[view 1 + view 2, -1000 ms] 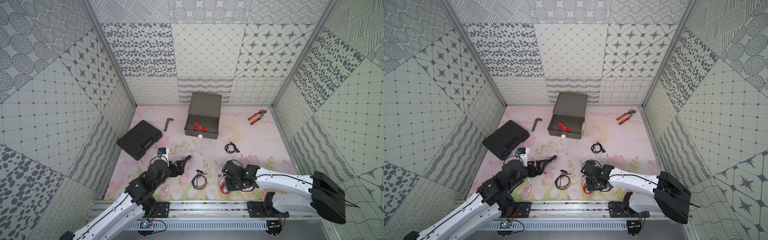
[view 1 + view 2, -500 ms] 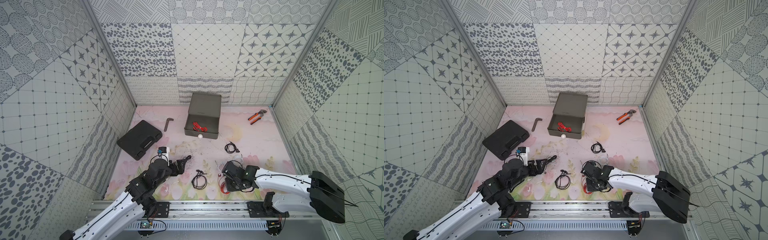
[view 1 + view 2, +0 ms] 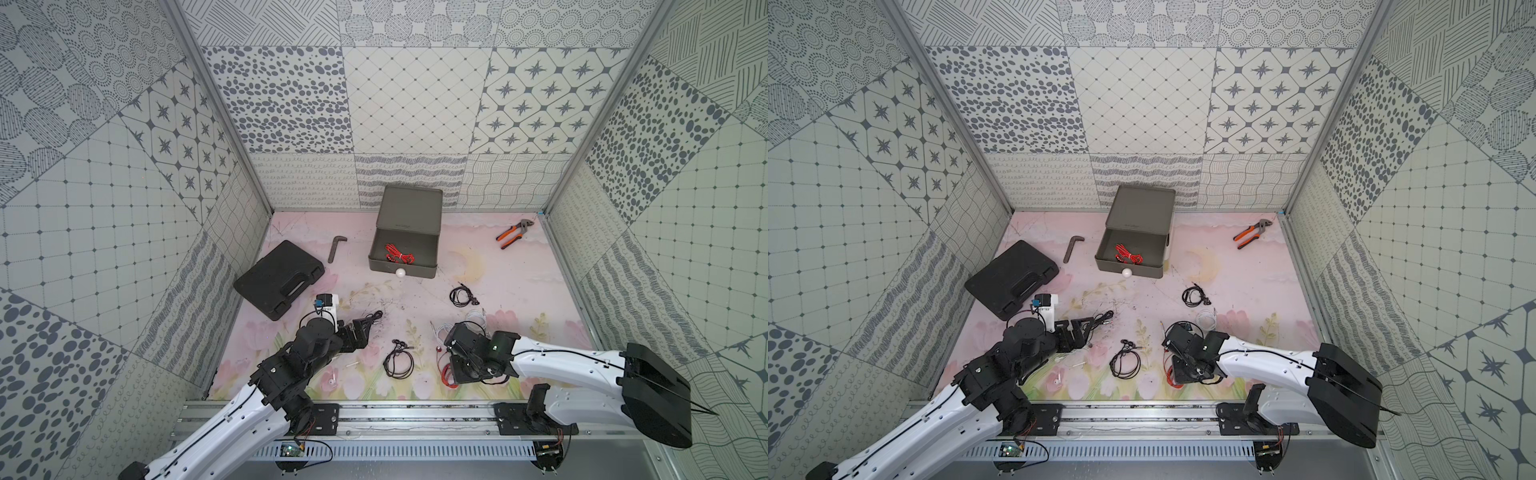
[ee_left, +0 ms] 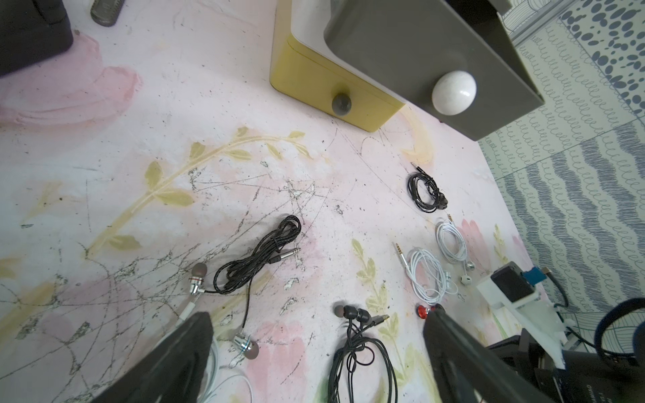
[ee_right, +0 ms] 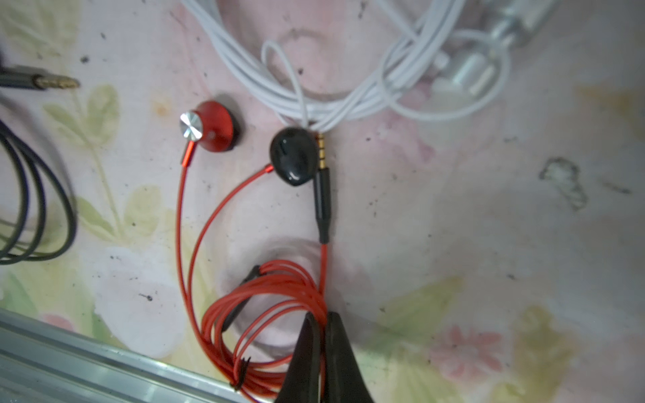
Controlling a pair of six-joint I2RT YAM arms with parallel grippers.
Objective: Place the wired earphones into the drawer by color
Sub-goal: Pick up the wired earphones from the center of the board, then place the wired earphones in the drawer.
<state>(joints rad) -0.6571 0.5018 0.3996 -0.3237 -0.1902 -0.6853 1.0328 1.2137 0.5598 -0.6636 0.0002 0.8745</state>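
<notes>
The drawer (image 3: 408, 216) stands at the back middle, its grey top tier pulled out with red wired earphones (image 3: 399, 254) inside. In the right wrist view my right gripper (image 5: 323, 315) is shut on the coil of another red set (image 5: 265, 307) lying near the front rail; a top view shows this gripper (image 3: 457, 374) low over the mat. My left gripper (image 4: 319, 335) is open above a black set (image 4: 359, 349), holding nothing. A braided black set (image 4: 258, 258), a farther black coil (image 3: 460, 296) and white sets (image 4: 424, 275) lie loose.
A flat black case (image 3: 278, 282) lies at the left, with a hex key (image 3: 336, 246) behind it. Orange-handled pliers (image 3: 513, 233) rest at the back right. The metal rail (image 3: 395, 411) borders the front. Patterned walls close in three sides.
My right gripper's jaws have closed onto the red cable coil. Both arms have stayed almost where they were, and the left gripper has stayed open.
</notes>
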